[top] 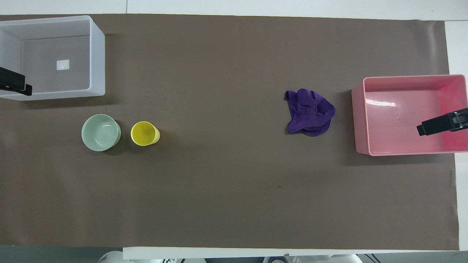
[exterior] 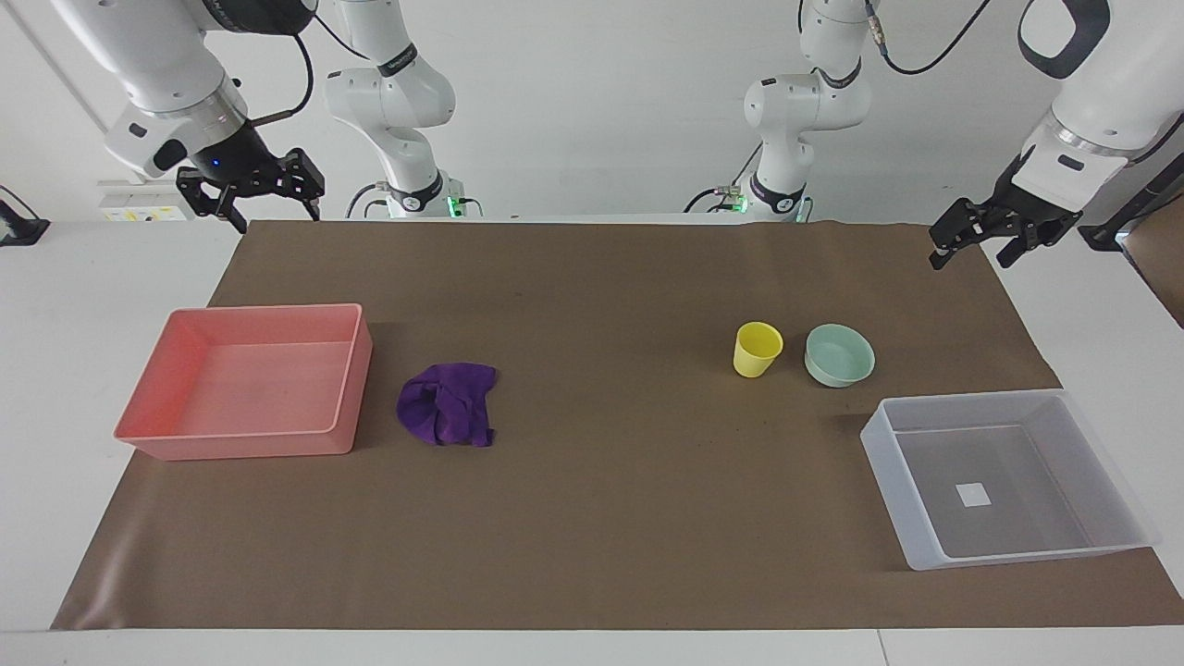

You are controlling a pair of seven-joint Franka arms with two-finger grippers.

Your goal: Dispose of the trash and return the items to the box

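1. On the tabletop [exterior: 592, 573], which is covered by a brown mat, the purple rag [exterior: 448, 403] lies crumpled just beside the pink tray [exterior: 351, 370], apart from its wall, toward the right arm's end.
2. Toward the left arm's end, the yellow cup [exterior: 758, 349] stands upright with its mouth up, and the mint-green bowl [exterior: 839, 355] sits just beside it, not touching; the bowl is the one closer to the table's end.
3. Farther from the robots than the cup and bowl sits the translucent box [exterior: 888, 462], with a small white square mark on its bottom and nothing else inside it.
4. The left pincer [exterior: 984, 242] hangs in the air near the translucent box and the bowl, at the left arm's end; its fingers stand spread apart and hold nothing.
5. The right pincer [exterior: 250, 196] hangs in the air over the pink tray, at the right arm's end; its fingers are likewise spread and hold nothing.
6. From overhead, only the tips show: the left pincer's tip overlaps the box's wall at the view's edge, and the right pincer's tip overlaps the pink tray, yet the facing view shows both raised well above them.
7. Rag, cup and bowl all rest on the mat, outside both containers.
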